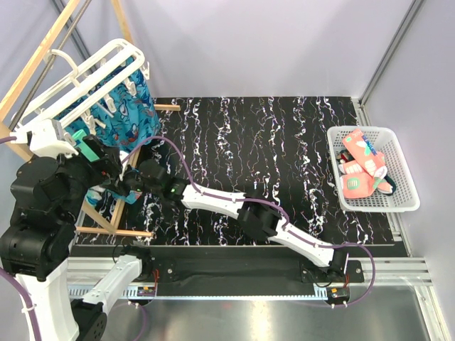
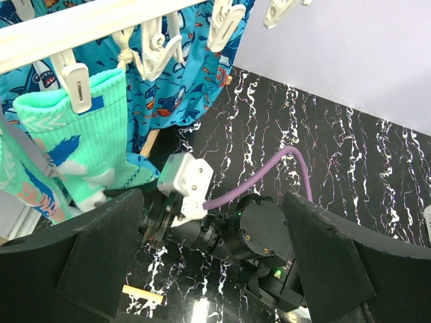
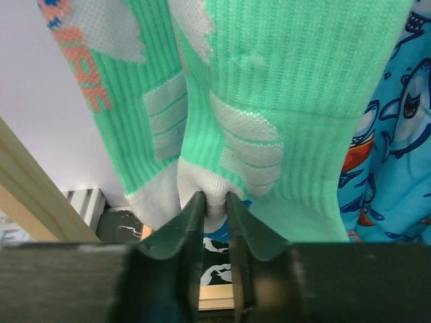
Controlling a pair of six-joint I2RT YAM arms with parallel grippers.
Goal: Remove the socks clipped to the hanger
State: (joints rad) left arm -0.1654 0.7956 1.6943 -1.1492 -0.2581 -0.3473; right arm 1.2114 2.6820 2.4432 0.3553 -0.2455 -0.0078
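Note:
The white hanger [image 1: 106, 67] hangs at the back left, and its bar [image 2: 81, 23] crosses the top of the left wrist view. Blue patterned cloth [image 1: 128, 106] [image 2: 182, 74] and two mint-green socks [image 2: 74, 134] hang from its clips. My right gripper [image 3: 214, 196] reaches under the hanger [image 1: 119, 186]. Its jaws pinch the white tip of one mint-green sock [image 3: 283, 87], which is still clipped above. My left gripper [image 2: 212, 198] hovers wide open above the right wrist, with nothing between its fingers [image 2: 101, 249].
A wooden pole frame [image 1: 35, 64] holds the hanger, with its foot bar [image 1: 117, 232] on the black marbled table. A white mesh basket [image 1: 402, 170] at the right holds coral-pink socks [image 1: 362, 167]. Grey walls close in the back and sides.

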